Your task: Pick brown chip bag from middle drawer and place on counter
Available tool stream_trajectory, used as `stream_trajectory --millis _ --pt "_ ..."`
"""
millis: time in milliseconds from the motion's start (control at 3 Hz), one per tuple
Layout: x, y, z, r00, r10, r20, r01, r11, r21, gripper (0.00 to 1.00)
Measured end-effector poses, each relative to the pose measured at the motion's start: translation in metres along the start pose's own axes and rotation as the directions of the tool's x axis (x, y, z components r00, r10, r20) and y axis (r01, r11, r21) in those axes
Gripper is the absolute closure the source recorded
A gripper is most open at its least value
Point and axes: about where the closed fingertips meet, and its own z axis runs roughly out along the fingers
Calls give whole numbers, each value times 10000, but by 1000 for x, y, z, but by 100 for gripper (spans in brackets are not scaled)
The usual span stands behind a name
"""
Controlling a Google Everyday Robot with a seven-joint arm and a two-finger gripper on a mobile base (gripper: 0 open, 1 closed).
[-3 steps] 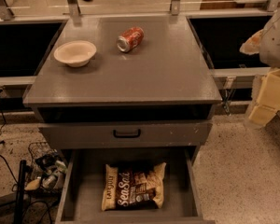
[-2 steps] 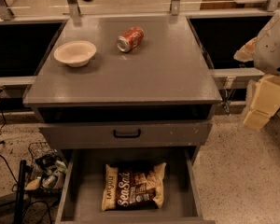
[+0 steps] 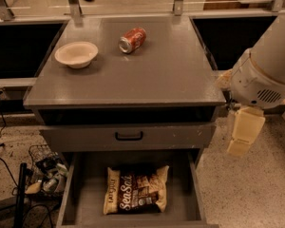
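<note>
The brown chip bag [image 3: 136, 195] lies flat on the floor of the open middle drawer [image 3: 85, 201] at the bottom of the view, its "Sea Salt" lettering facing up. The counter [image 3: 166, 75] is the gray cabinet top above it. My gripper [image 3: 244, 132] hangs from the white arm at the right edge, beside the cabinet's right side. It is level with the shut drawer front, above and to the right of the bag, and touches nothing.
An orange-red soda can [image 3: 132, 39] lies on its side at the counter's back middle. A cream bowl [image 3: 76, 54] stands at its left. A shut drawer front with a black handle [image 3: 128, 136] sits above the open drawer. Cables and a wire basket [image 3: 45, 170] lie on the floor at left.
My arm has moved left and down, closer to the cabinet's right side. The bag, can and bowl have not moved.
</note>
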Motion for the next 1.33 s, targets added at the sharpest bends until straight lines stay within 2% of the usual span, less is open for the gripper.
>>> stream_trajectory --millis 333,667,1000,1333 --pt "-7 14 35 9971 -641 -408 615 9962 -615 0" --pt "-11 38 72 9831 -1501 -1051 1353 9814 -1358 0" --pt "-11 39 72 9831 -1498 -1052 1350 9815 -1359 0" --pt "-6 35 89 9922 -846 -919 716 9880 -1366 0"
